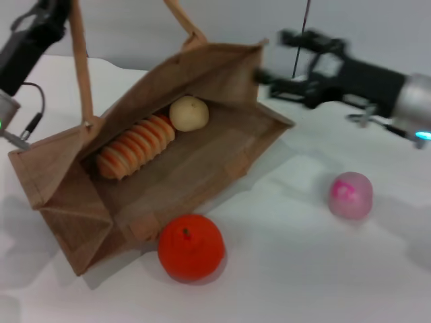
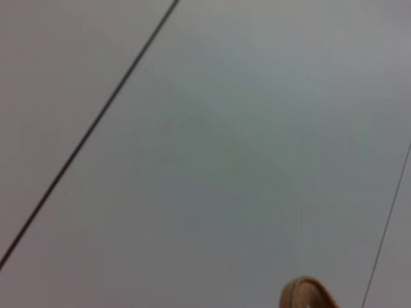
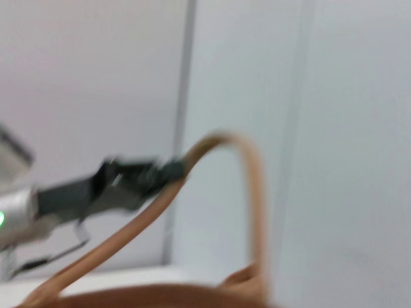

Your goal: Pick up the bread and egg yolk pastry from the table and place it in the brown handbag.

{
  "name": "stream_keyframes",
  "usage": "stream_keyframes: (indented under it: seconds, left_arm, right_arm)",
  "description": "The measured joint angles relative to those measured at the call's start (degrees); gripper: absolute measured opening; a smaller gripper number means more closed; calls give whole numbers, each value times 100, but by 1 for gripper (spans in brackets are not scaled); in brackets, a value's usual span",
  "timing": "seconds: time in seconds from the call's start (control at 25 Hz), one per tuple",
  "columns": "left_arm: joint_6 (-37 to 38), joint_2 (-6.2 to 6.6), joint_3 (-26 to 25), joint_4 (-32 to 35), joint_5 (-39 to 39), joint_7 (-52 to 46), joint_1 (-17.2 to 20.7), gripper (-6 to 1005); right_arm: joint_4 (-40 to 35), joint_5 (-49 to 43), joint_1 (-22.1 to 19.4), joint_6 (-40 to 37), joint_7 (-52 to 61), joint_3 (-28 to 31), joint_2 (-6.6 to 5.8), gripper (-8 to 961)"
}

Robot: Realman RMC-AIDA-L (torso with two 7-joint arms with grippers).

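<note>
The brown handbag [image 1: 202,161] lies tipped open on the white table. The bread [image 1: 135,146], striped orange and cream, lies inside it. The egg yolk pastry [image 1: 188,113], a pale round ball, sits inside the bag at the bread's far end. My left gripper [image 3: 173,170] is raised at the top left and is shut on one tan loop handle [image 1: 79,60], holding it up. That handle also shows in the right wrist view [image 3: 250,192]. My right gripper [image 1: 279,60] is open and empty, just off the bag's right rim.
An orange-red fruit with a stem [image 1: 190,247] rests against the bag's near edge. A pink ball with a magenta mark [image 1: 350,195] sits on the table to the right. The second handle [image 1: 185,23] stands up at the bag's far side.
</note>
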Motion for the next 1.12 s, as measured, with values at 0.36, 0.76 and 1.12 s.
stream_keyframes:
  seconds: [0.36,0.76,1.12]
  left_arm:
    - [1327,-16,0,-764,487,1911,-440,191]
    - [1482,-77,-81,-1746,-123,4350,-459,543]
    - [1383,-77,-79,-1796,-550,4484,-223,746]
  right_arm:
    - [1025,7,-336,-1225,-1104,2296,57,882]
    - [2051,19,-483,-1601,-2680,3851,96,882]
    - [2918,21,-581,-1585,-4418,4862,102,882]
